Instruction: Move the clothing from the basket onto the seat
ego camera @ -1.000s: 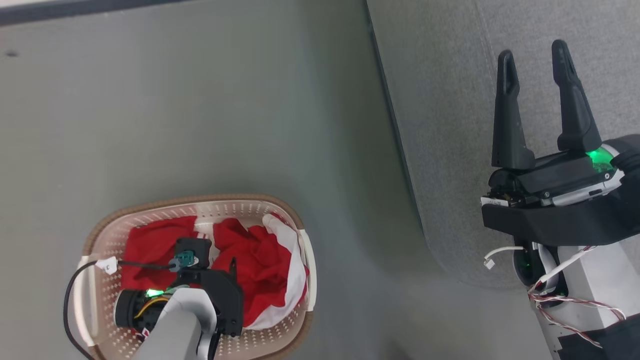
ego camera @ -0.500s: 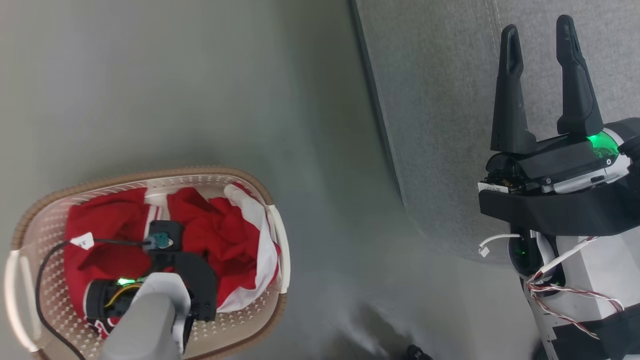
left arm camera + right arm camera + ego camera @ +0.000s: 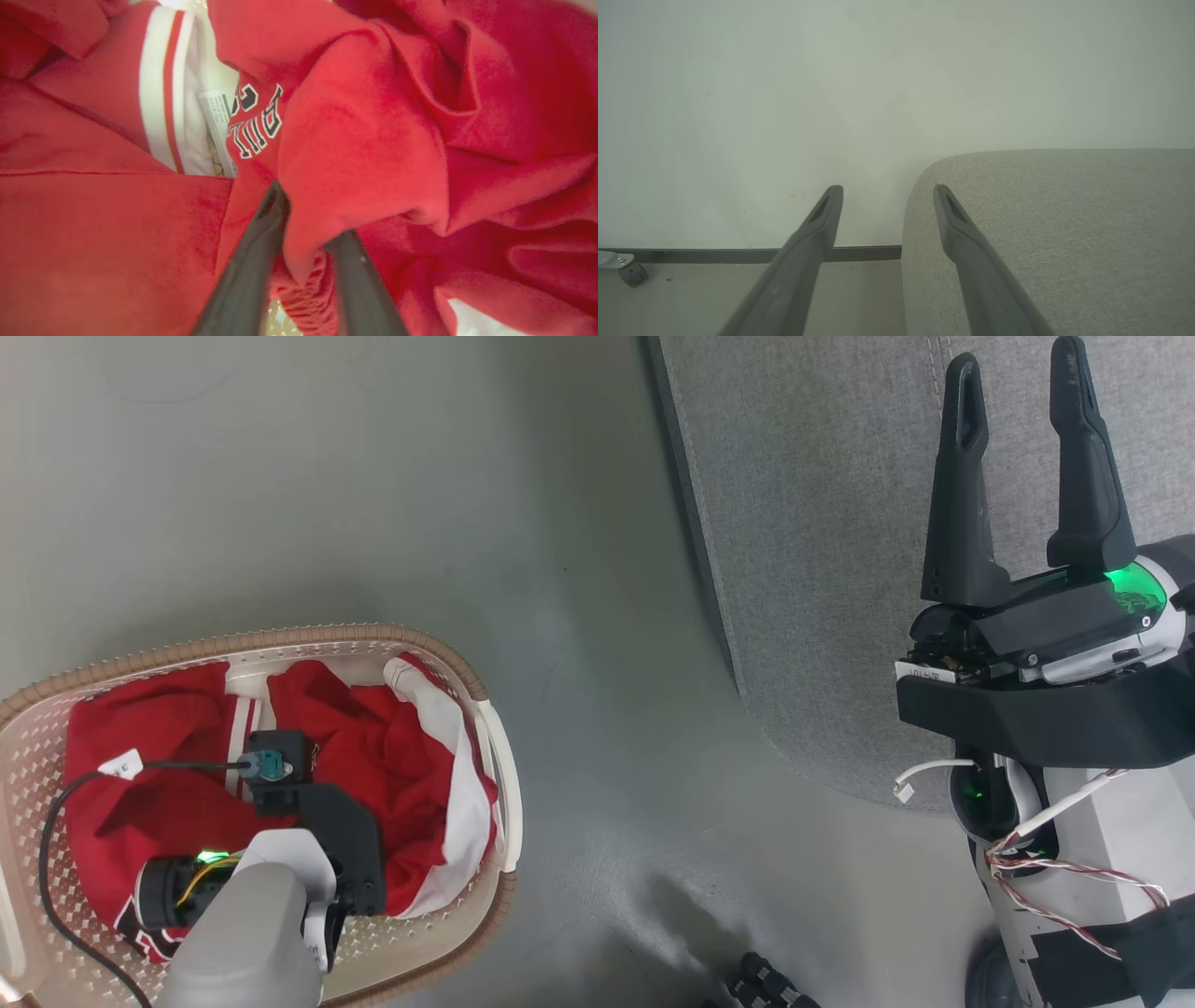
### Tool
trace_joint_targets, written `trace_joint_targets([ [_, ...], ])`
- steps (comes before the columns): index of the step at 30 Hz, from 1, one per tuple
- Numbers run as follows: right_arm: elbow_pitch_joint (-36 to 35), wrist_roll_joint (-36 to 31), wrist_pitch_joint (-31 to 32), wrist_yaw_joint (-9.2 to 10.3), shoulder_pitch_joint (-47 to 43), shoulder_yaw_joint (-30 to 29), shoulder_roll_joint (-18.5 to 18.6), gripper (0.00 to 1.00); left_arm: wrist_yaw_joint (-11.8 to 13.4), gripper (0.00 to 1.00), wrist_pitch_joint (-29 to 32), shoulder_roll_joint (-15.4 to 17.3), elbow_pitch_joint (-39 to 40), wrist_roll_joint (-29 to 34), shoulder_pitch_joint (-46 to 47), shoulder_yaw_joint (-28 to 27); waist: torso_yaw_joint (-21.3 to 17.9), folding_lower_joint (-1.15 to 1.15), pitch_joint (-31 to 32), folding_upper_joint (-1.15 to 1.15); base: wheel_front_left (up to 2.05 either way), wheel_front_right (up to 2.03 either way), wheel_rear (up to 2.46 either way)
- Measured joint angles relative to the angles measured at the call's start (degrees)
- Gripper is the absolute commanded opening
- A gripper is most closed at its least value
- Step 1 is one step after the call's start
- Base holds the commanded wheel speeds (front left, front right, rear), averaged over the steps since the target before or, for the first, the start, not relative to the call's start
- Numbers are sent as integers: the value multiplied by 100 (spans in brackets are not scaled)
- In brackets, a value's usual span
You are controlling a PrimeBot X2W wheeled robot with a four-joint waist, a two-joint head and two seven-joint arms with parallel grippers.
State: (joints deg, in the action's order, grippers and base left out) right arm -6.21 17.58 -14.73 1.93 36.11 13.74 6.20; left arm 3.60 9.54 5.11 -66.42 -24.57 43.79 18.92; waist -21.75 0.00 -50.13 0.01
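Seat [image 3: 822,569]: grey woven sofa at the upper right of the head view, rounded corner facing the robot, surface bare where visible. It stands on a grey-green floor [image 3: 373,476], well apart from the basket.

Basket [image 3: 280,637]: cream perforated plastic with a brown woven-look rim, on the floor at the lower left of the head view. Its near-left part is cut off by the frame edge.

Clothing [image 3: 392,775]: red garments with white panels, crumpled inside the basket; all of it lies in the basket.

Left gripper [image 3: 310,210]: lowered into the basket. The left wrist view shows its two dark fingers [image 3: 252,261] drawn in on a fold of red fabric, which is pinched between them; the tips are partly buried.

Right gripper [image 3: 1016,364]: held over the seat's edge, jaws spread apart, nothing between them.

A white printed label [image 3: 217,121] lies beside a red-and-white striped band.
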Motion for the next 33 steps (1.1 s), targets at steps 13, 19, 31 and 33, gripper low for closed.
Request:
trace_joint_targets([
  [13, 163, -77, 0, -94, 0, -113, -27, 100, 0, 0, -68, -120, -160, -5, 83, 60, 114, 0, 113, -1, 0, 0, 0],
  [19, 364, -118, 0, -144, -4, -162, -27, 100, -9, 0, -271, -180, -166, -9, 98, 89, 218, 0, 284, -1, 0, 0, 0],
  [31, 871, -288, 0, -294, -258, -280, 136, 100, -215, 0, -824, -267, -143, -110, 33, 88, 570, 0, 869, -1, 0, 0, 0],
  [33, 913, -320, 1, -296, -382, -322, 213, 100, -252, 0, -921, -286, -115, -156, 29, 85, 649, -1, 985, -1, 0, 0, 0],
])
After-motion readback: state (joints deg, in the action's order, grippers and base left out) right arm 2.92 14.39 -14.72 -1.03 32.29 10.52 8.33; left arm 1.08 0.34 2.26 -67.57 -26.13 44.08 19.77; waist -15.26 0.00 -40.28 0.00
